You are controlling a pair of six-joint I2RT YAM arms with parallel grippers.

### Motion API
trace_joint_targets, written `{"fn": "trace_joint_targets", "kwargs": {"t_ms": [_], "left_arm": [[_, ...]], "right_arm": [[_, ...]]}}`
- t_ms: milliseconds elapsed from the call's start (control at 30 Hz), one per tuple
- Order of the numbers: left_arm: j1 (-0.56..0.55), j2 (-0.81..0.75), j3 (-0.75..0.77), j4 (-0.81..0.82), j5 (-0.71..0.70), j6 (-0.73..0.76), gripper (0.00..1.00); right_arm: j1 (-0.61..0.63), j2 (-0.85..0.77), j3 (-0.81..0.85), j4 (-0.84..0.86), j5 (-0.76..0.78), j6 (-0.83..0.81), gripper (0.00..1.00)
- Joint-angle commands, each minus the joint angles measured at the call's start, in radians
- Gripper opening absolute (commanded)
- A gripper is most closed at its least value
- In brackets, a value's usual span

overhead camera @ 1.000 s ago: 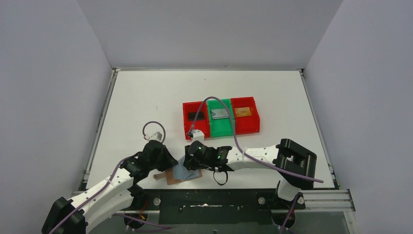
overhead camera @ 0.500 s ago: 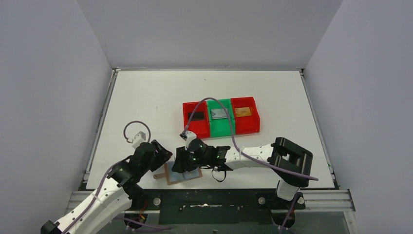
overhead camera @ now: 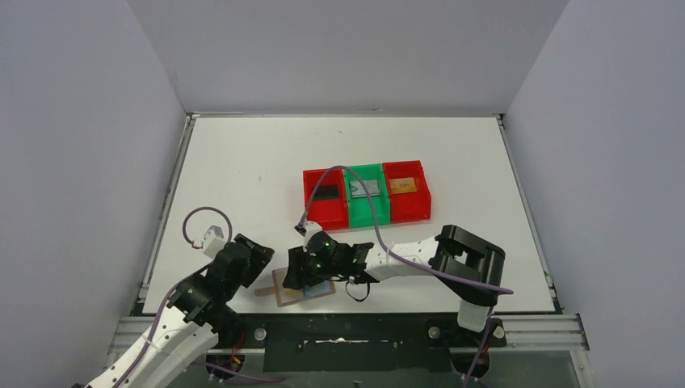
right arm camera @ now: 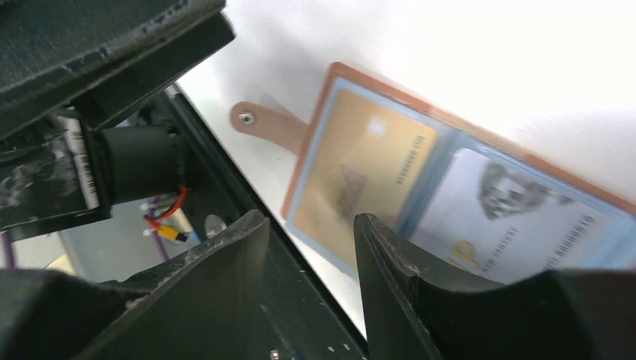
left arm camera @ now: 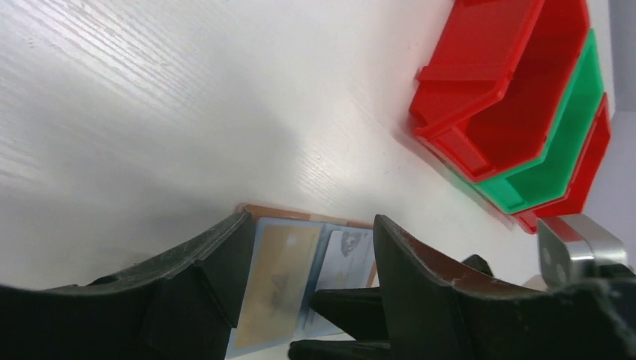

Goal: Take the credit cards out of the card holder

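The card holder [overhead camera: 305, 289] lies open near the table's front edge, tan with blue-grey lining. In the right wrist view it holds a gold card [right arm camera: 360, 176] in the left pocket and a pale silver card [right arm camera: 510, 217] in the right one; its strap tab [right arm camera: 266, 124] points left. My right gripper [right arm camera: 311, 221] is open and empty, just above the holder's near left part [overhead camera: 292, 271]. My left gripper [left arm camera: 311, 225] is open and empty, to the left of the holder [overhead camera: 257, 260]. Both cards show between its fingers [left arm camera: 277, 281].
Three joined bins stand behind the holder: a red one [overhead camera: 313, 208] with a black card [overhead camera: 327, 192], a green one [overhead camera: 365, 212] with a silver card [overhead camera: 363, 188], a red one [overhead camera: 408, 208] with a gold card [overhead camera: 404, 185]. The table's black front rail [overhead camera: 355, 331] runs just in front of the holder.
My left arm has drawn back to the left, off the holder. My right gripper has slid left over the holder's left half. The holder has stayed open in place.
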Motion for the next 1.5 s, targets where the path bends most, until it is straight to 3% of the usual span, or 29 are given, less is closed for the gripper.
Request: {"fn": "trace_joint_targets", "kwargs": {"t_ms": [0, 167, 533, 700, 833, 967, 1100, 1167, 1267, 1333, 1467], "left_arm": [[-0.003, 0.046, -0.035, 0.052, 0.048, -0.019, 0.59], [-0.003, 0.103, -0.086, 0.139, 0.147, 0.018, 0.55], [-0.004, 0.286, -0.156, 0.465, 0.374, 0.090, 0.29], [-0.009, 0.433, -0.137, 0.634, 0.421, 0.097, 0.28], [-0.013, 0.543, -0.101, 0.745, 0.454, 0.120, 0.27], [-0.014, 0.541, -0.005, 0.583, 0.354, 0.163, 0.30], [-0.011, 0.385, 0.028, 0.401, 0.169, 0.159, 0.48], [-0.005, 0.287, 0.042, 0.309, 0.077, 0.146, 0.52], [0.008, 0.161, 0.059, 0.185, -0.045, 0.122, 0.54], [0.015, 0.105, 0.073, 0.119, -0.097, 0.109, 0.58], [0.021, 0.068, 0.111, 0.017, -0.174, 0.101, 0.60]], "right_arm": [[-0.001, -0.115, 0.004, -0.087, 0.201, 0.006, 0.46], [-0.037, -0.187, -0.088, -0.111, 0.259, 0.051, 0.43], [-0.061, -0.238, -0.190, -0.079, 0.287, 0.111, 0.42], [-0.054, -0.299, -0.201, -0.161, 0.378, 0.100, 0.42], [-0.044, -0.373, -0.217, -0.185, 0.417, 0.001, 0.46], [0.015, -0.392, -0.201, -0.193, 0.491, -0.154, 0.53], [0.087, -0.323, -0.115, -0.261, 0.605, -0.226, 0.62], [0.092, -0.246, -0.013, -0.398, 0.651, -0.133, 0.64], [0.127, -0.125, 0.131, -0.582, 0.768, 0.002, 0.77], [0.159, -0.074, 0.195, -0.647, 0.818, 0.059, 0.84], [0.181, -0.033, 0.253, -0.689, 0.830, 0.153, 0.87]]}}
